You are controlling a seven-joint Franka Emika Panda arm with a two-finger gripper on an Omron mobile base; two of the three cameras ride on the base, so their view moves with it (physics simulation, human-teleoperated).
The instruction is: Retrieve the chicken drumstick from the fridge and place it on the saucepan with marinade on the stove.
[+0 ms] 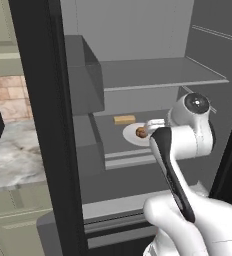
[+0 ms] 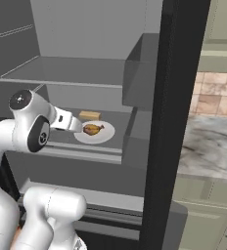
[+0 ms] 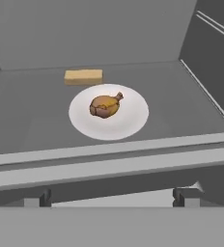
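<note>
Golden-brown, the chicken drumstick lies at the centre of a white plate on a grey shelf inside the fridge. At the plate's 11 o'clock, in the hand view, sits a tan block. Short of the shelf's front edge, the gripper is spread fully wide, holding nothing.

White plate, pale tan block just behind it, marbled counter, brick backsplash
</note>
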